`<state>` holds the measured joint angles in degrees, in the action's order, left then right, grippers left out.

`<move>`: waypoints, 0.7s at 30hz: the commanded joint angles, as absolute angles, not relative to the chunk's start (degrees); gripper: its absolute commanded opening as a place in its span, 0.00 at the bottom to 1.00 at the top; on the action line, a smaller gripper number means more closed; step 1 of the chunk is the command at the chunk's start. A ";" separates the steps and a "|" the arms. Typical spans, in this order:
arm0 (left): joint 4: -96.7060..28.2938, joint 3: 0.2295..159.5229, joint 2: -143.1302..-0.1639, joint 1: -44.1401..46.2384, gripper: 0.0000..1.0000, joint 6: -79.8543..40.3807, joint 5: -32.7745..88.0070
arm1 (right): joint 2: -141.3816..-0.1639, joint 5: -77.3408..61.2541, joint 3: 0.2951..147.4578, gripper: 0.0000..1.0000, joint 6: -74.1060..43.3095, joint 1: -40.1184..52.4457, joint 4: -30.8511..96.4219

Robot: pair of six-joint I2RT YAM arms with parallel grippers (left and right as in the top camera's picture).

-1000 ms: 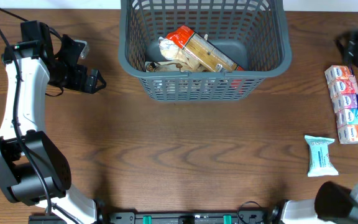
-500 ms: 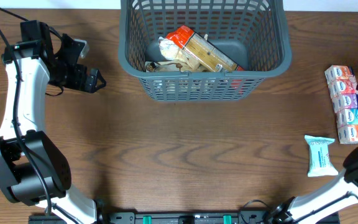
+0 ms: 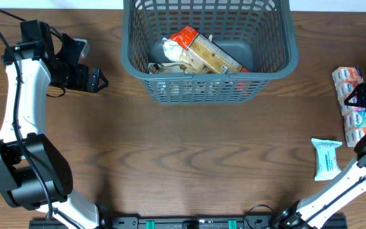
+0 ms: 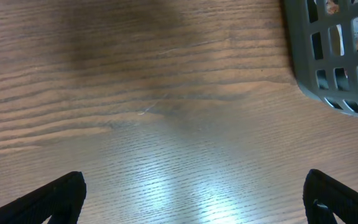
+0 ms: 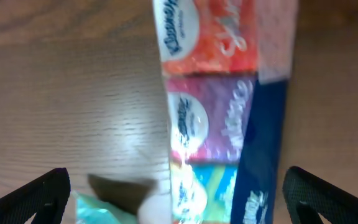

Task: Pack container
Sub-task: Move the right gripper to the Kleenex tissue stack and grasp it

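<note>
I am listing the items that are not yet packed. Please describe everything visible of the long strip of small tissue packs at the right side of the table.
The long strip of small tissue packs is a row of pocket packs in shiny plastic wrap. They are orange-red, purple and teal, with a dark blue band along one side. The strip lies flat on the brown wooden table, near its right edge. The right tool hangs over it, open, with one finger on either side. The tool does not touch the strip.

White-and-black left arm (image 3: 18,108) reaching up the left edge of the brown wooden surface (image 3: 189,159), black two-finger left tool (image 3: 89,80) near the far left corner, fingers spread wide, right arm (image 3: 359,181) bent at the right edge, black right tool (image 3: 363,95) likewise spread wide
</note>
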<state>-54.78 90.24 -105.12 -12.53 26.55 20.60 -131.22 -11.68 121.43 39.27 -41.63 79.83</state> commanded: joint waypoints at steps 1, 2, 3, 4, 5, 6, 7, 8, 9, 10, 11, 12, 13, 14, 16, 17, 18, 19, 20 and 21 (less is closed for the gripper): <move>-54.72 90.11 -105.12 -12.38 0.99 24.36 20.32 | -131.92 -9.52 121.49 0.99 45.10 -39.57 77.47; -54.72 90.11 -105.12 -12.38 0.99 23.83 20.32 | -132.03 -8.34 121.49 0.99 45.30 -39.22 76.29; -54.72 90.11 -105.12 -12.38 0.99 23.57 20.32 | -132.11 -7.68 121.49 0.99 45.63 -38.89 75.44; -54.72 90.11 -105.12 -12.38 0.99 23.38 20.29 | -132.18 -7.25 121.49 0.99 46.04 -38.61 74.52; -54.72 90.11 -105.12 -12.38 0.99 23.33 20.32 | -132.27 -6.81 121.49 0.99 46.13 -38.37 73.30; -54.70 90.11 -105.12 -12.38 0.98 23.20 20.32 | -132.29 -6.83 121.49 0.99 46.13 -38.26 72.71; -54.72 90.11 -105.12 -12.38 0.99 23.20 20.32 | -132.29 -6.83 121.49 0.99 46.13 -38.13 71.99; -54.72 90.11 -105.12 -12.38 0.99 23.20 20.29 | -132.29 -6.85 121.49 0.99 46.11 -38.02 71.53; -54.72 90.11 -105.12 -12.38 0.98 23.20 20.32 | -132.29 -6.85 121.49 0.99 46.11 -37.91 71.31; -54.72 90.11 -105.12 -12.38 0.99 23.20 20.32 | -132.33 -6.85 121.49 0.99 46.13 -37.91 71.26; -54.72 90.11 -105.12 -12.38 0.99 23.18 20.32 | -132.35 -6.63 121.49 0.99 46.15 -37.93 71.29; -54.70 90.11 -105.12 -12.38 0.99 23.18 20.29 | -132.49 -6.07 121.43 0.99 46.15 -37.95 71.29; -54.70 90.11 -105.12 -12.38 0.99 23.18 20.29 | -132.60 -5.52 121.38 0.99 46.13 -37.95 71.29; -54.70 90.11 -105.12 -12.38 0.99 23.20 20.29 | -132.86 -5.32 121.38 0.99 46.15 -37.95 71.26; -54.52 90.11 -105.12 -12.38 0.99 23.18 20.29 | -133.60 -5.34 121.36 0.99 46.13 -37.95 71.31; -54.37 90.11 -105.12 -12.38 0.99 23.18 20.29 | -134.15 -5.34 121.36 0.99 46.11 -37.95 71.35; -54.30 90.11 -105.12 -12.38 0.98 23.18 20.29 | -134.65 -5.37 121.25 0.99 46.06 -37.95 71.33; -54.30 90.11 -105.12 -12.38 0.99 23.18 20.29 | -135.31 -5.39 121.12 0.99 45.89 -37.93 71.33; -54.30 90.11 -105.12 -12.38 0.99 23.18 20.29 | -136.00 -5.39 121.05 0.99 45.91 -37.93 71.33; -54.33 90.11 -105.12 -12.40 0.99 23.18 20.29 | -136.73 -5.45 121.05 0.99 45.89 -37.93 71.31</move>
